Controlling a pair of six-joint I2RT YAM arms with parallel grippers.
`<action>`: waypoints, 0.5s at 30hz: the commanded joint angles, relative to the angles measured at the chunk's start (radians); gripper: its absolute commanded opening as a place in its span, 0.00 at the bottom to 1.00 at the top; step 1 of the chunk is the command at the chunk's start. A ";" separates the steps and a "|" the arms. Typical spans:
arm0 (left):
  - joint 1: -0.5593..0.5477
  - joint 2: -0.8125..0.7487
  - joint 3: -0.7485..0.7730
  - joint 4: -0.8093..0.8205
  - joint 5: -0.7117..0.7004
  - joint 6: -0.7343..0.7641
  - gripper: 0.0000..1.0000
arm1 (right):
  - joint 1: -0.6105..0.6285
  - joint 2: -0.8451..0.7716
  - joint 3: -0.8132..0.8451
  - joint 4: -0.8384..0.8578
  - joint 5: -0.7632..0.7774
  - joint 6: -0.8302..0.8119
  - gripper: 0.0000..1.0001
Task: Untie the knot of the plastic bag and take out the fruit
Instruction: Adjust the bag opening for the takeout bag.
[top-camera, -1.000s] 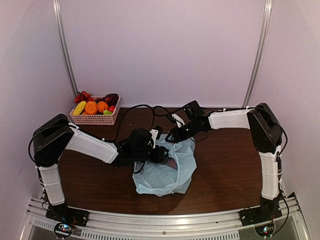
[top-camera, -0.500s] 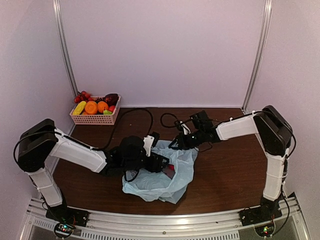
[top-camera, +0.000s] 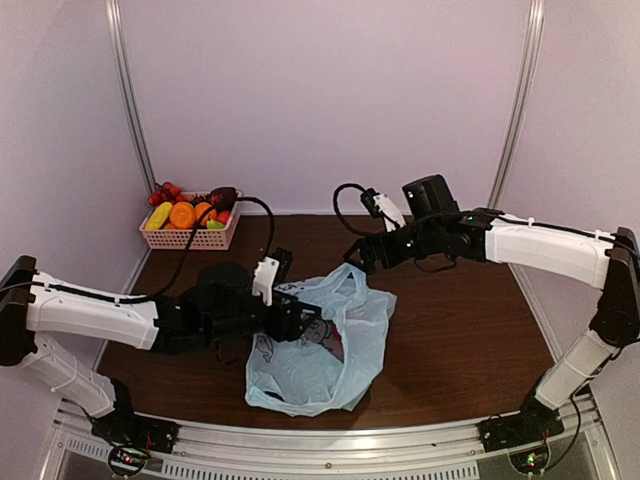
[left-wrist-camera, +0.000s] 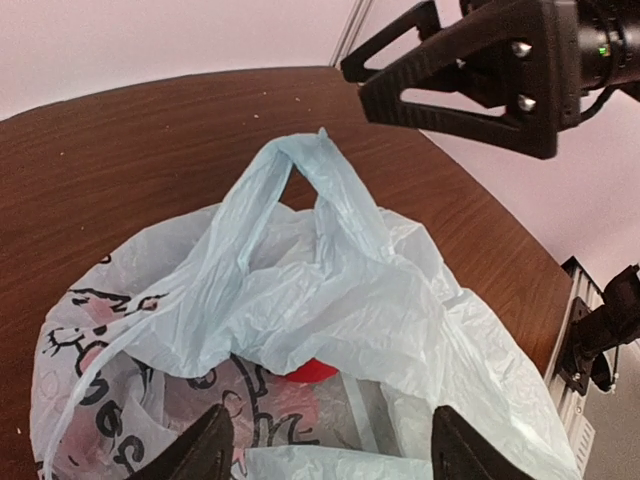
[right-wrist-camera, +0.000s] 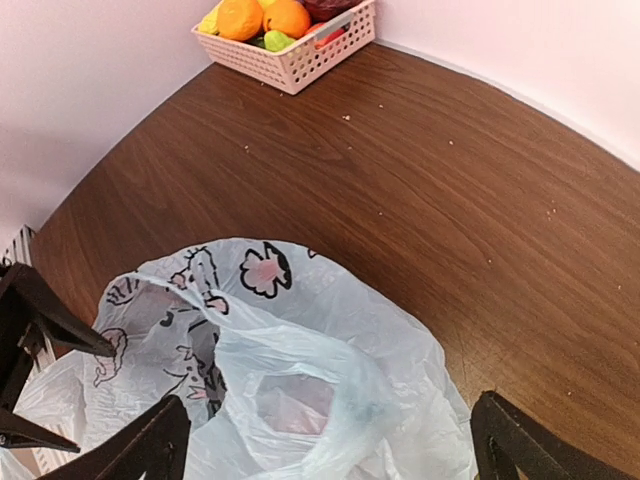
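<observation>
Red toy fruit (left-wrist-camera: 306, 372): inside thin light blue plastic bag (top-camera: 310, 375), centre of dark wooden table (top-camera: 450, 330), mouth slack. Left gripper (top-camera: 305, 323): nearer, fingers spread, empty, fruit at its 12 o'clock. Right gripper (top-camera: 360, 256): splayed, empty, above bag's 1 o'clock.

White-shelled arms (top-camera: 90, 315) with black joints; looping black cables (top-camera: 271, 228); silver screws (left-wrist-camera: 520, 48).

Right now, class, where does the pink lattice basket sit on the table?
In the top view, the pink lattice basket sits in the far left corner of the table, well apart from the plastic bag near the middle.
</observation>
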 joint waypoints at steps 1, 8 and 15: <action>0.000 -0.032 -0.003 -0.177 -0.034 -0.053 0.67 | 0.133 0.010 0.103 -0.269 0.237 -0.212 0.99; 0.002 -0.261 -0.080 -0.394 -0.126 -0.224 0.86 | 0.304 0.110 0.190 -0.373 0.433 -0.259 0.99; 0.033 -0.361 -0.116 -0.580 -0.029 -0.351 0.97 | 0.409 0.280 0.330 -0.508 0.596 -0.315 0.99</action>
